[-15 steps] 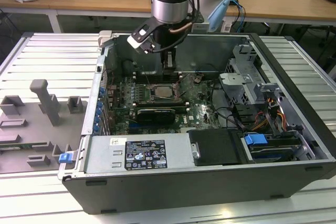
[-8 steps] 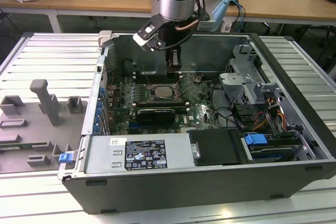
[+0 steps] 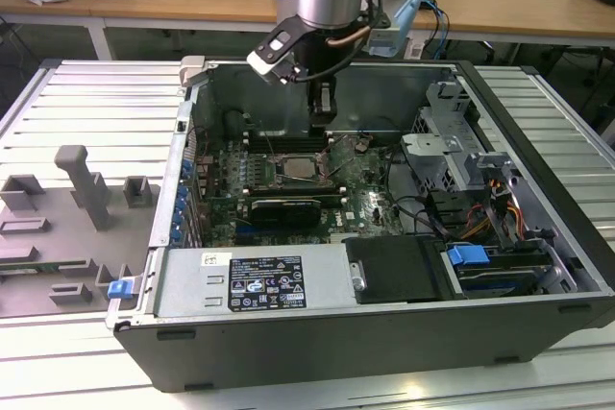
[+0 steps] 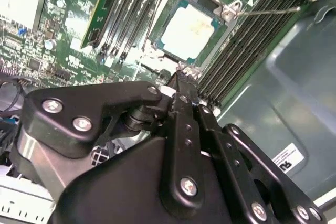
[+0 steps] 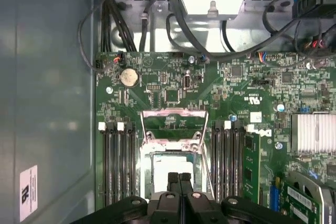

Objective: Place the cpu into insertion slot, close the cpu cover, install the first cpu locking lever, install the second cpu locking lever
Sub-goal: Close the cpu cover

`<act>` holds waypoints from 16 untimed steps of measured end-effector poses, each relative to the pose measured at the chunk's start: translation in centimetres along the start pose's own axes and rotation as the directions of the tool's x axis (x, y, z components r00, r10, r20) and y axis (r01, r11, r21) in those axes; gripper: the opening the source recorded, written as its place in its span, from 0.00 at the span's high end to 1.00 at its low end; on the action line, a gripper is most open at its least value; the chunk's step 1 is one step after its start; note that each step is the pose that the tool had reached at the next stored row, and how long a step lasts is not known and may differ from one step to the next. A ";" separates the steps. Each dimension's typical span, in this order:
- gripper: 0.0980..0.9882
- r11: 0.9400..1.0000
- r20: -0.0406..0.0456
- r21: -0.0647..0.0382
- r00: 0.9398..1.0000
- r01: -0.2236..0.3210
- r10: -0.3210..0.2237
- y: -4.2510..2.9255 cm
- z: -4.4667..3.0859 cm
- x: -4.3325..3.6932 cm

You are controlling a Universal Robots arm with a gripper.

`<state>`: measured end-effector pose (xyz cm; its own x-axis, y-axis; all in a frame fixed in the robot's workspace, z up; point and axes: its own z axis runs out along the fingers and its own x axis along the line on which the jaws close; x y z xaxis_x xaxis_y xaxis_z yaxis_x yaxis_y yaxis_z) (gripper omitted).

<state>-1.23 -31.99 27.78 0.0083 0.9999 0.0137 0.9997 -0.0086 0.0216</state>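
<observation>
Mid-frame in the exterior view, the gripper, fingers pinched together, hangs over the cpu seated in the insertion slot.

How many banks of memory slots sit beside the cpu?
2. The first bank runs along one side of the cpu, the second bank along the opposite side. The gripper may hide their ends.
</observation>
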 end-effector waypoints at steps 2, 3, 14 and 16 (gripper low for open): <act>0.99 1.000 0.000 0.000 1.000 0.000 0.000 0.39 0.04 0.01; 0.99 1.000 0.001 0.000 1.000 0.000 0.000 0.47 0.05 0.00; 0.99 1.000 0.002 0.001 1.000 0.000 0.000 1.30 0.12 0.01; 0.99 1.000 0.004 0.001 1.000 0.000 0.000 1.54 0.13 0.01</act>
<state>0.31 -31.99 27.68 0.0082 0.9999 0.0092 0.9997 -0.0084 0.0211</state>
